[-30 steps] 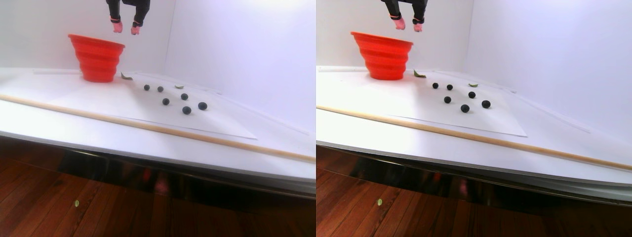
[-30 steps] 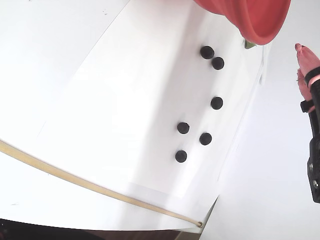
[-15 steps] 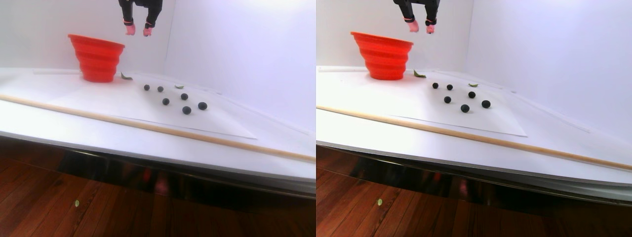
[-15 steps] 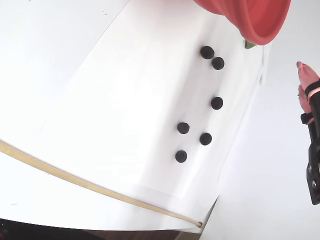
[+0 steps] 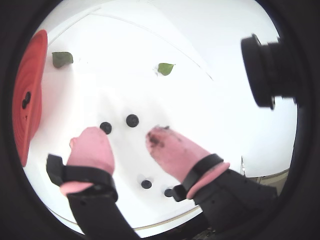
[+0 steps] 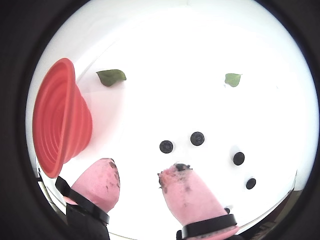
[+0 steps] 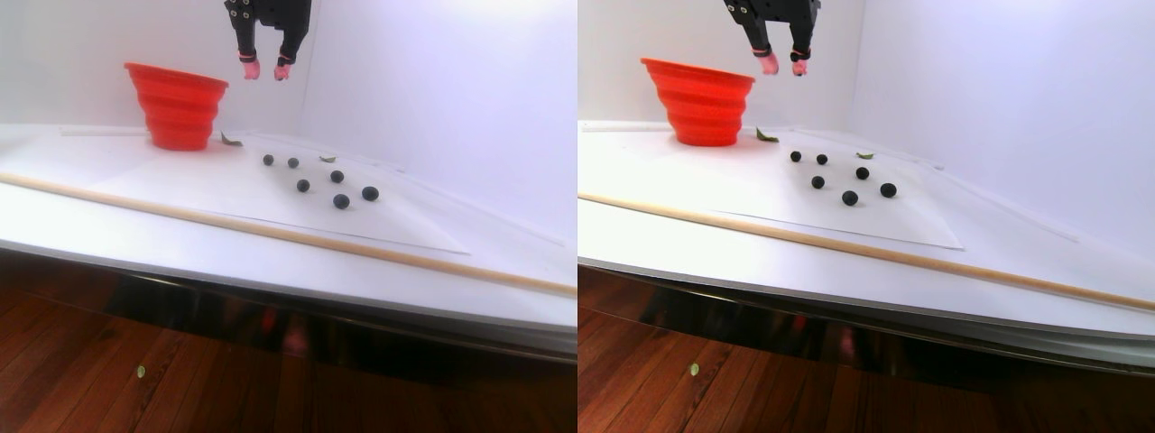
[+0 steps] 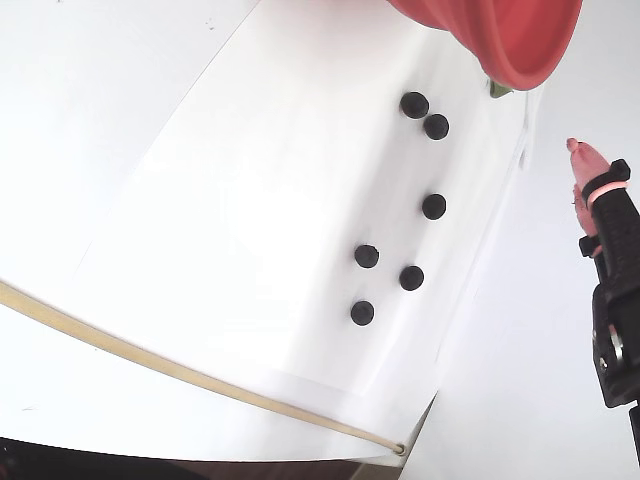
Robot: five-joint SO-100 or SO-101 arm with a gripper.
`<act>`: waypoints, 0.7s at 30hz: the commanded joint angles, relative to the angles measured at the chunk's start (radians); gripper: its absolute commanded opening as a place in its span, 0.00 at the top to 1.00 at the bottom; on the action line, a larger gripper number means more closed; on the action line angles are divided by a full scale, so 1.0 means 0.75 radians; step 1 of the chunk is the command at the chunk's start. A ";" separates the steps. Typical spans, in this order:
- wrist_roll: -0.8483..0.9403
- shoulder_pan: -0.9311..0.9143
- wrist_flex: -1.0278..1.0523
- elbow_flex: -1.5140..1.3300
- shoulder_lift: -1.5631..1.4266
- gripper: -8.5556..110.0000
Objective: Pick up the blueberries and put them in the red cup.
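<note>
We see our jaws [image 7: 264, 71] hanging high above the white surface [image 7: 180, 225], spread apart with nothing between the pink tips. Six blueberries [image 7: 341, 201] lie scattered on the paper sheet [image 7: 226, 185], well below and apart from the tips. The red cup [image 7: 177, 105] stands upright at the far left in the stereo pair view, and in a wrist view dark berries show inside it [image 5: 26, 99]. A wooden rod [image 7: 271, 234] runs along the near side, and two green leaves [image 6: 112, 76] lie beyond the berries.
</note>
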State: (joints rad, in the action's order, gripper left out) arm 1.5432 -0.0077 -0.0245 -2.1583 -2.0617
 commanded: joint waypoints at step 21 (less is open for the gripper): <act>-0.008 -0.076 -0.139 0.100 0.241 0.79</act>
State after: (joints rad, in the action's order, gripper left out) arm 1.5417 -0.0368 -0.1058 -2.1568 -1.8684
